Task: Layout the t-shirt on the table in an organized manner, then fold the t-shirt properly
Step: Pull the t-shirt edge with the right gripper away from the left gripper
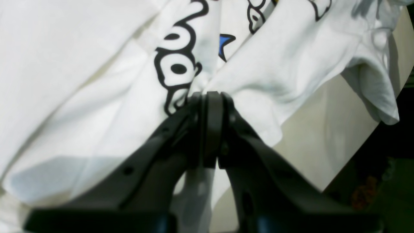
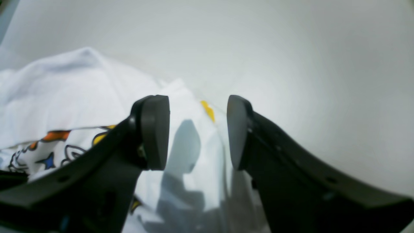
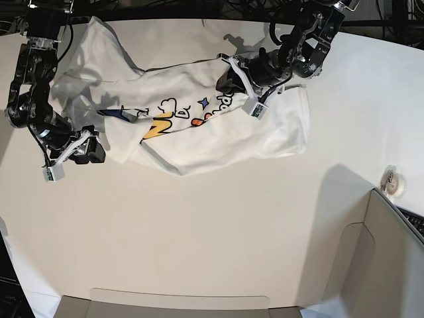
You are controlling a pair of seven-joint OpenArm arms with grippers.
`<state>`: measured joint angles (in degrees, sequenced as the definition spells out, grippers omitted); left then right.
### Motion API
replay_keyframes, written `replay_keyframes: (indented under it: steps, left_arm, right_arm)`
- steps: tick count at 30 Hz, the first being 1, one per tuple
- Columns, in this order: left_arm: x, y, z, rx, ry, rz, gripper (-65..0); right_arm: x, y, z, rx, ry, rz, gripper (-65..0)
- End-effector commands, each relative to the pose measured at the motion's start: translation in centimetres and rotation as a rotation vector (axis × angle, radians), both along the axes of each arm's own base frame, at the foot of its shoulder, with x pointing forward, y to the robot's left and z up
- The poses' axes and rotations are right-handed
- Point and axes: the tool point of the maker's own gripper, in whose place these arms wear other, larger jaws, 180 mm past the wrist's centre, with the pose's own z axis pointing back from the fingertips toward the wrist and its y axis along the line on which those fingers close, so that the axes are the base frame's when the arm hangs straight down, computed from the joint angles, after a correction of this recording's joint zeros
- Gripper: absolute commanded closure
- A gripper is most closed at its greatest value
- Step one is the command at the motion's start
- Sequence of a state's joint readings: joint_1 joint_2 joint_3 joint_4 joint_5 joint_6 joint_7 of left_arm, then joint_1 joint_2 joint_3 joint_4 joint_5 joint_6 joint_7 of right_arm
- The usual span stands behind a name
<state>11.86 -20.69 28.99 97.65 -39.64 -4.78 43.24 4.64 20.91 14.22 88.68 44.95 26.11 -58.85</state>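
On table (image 3: 218, 232), L end effector (image 1: 209, 94) pinches t-shirt (image 3: 199, 126) fabric; R end effector (image 2: 198, 131) open, holding nothing.

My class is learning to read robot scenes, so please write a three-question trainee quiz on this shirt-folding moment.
1. True or false: the left tool is shut on the t-shirt.
2. The right tool is: A) pinching cloth B) open, holding nothing C) out of view.
3. Fill in: the t-shirt lies crumpled on the white ____.

Key: 1 true; 2 B; 3 table.
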Motion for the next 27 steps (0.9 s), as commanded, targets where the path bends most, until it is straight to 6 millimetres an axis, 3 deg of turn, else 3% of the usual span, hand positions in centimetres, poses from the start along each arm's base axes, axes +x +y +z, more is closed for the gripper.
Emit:
replay_keyframes:
  steps: [1,5,8,15,17,21,27]
  left_arm:
    - [-1.6,1.7,-2.0,0.110,0.072,-0.018,-1.5]
    - [-1.7,1.7,-2.0,0.109,0.073,-0.019,-1.5]
    - [-1.7,1.7,-2.0,0.109,0.074,-0.019,-1.5]
    - [-1.6,1.7,-2.0,0.109,0.072,-0.019,-1.5]
    - [-1.7,1.7,-2.0,0.110,0.072,-0.019,-1.5]
    - [-1.5,1.7,-1.9,0.110,0.069,-0.019,-1.5]
    - [-1.4,1.7,-1.9,0.109,0.068,-0.018,-1.5]
  right_arm:
    - [1.3,0.0,1.0,0.012,-0.034,0.002,-28.9]
    - [2.7,2.2,-1.5,0.047,0.047,0.050,-28.9]
    - [2.6,3.8,-2.0,0.055,0.064,0.086,-28.9]
    - [1.9,4.5,-2.9,0.042,0.092,0.118,-28.6]
    - [1.4,4.4,-3.4,0.042,0.107,0.118,-25.2]
    - [1.2,4.5,-3.7,0.039,0.116,0.119,-1.1]
    - [1.4,5.0,-3.7,0.012,0.111,0.142,0.0]
